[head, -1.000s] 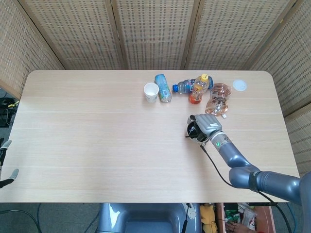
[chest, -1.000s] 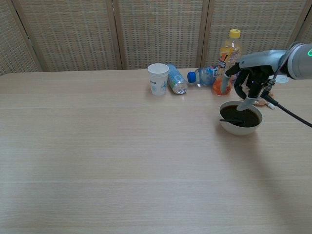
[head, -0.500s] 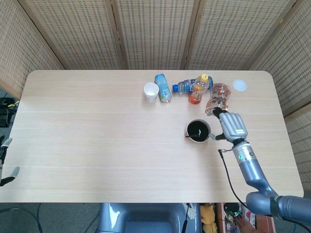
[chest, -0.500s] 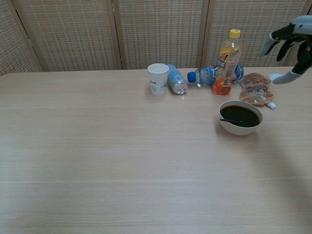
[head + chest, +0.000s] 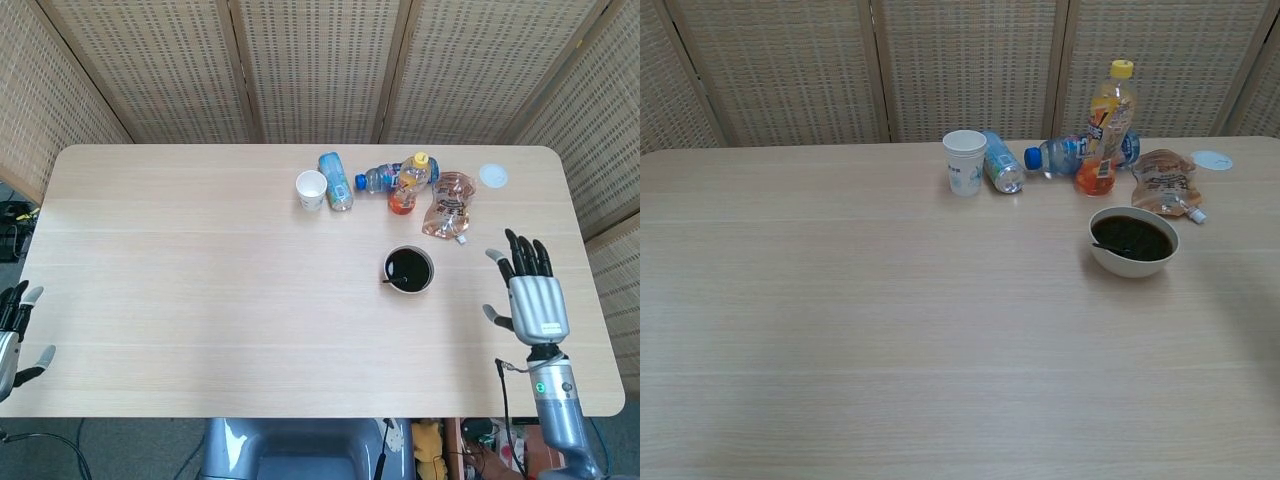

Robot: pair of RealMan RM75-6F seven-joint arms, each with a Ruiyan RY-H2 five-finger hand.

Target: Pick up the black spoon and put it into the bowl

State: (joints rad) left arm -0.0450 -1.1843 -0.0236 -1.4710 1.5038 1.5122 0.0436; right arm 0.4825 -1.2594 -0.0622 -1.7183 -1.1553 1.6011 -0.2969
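A long, pale wood-grain desk (image 5: 200, 300) with rounded corners fills the scene, lit evenly and softly from above. Behind it stands a folding screen of woven rattan panels (image 5: 320, 70) in brown wooden frames, angling in around both ends of the desk. From the chest view the same woven panels (image 5: 970, 65) close off the whole back. Below the near edge, cluttered grey floor (image 5: 120, 450) shows, with cables trailing.
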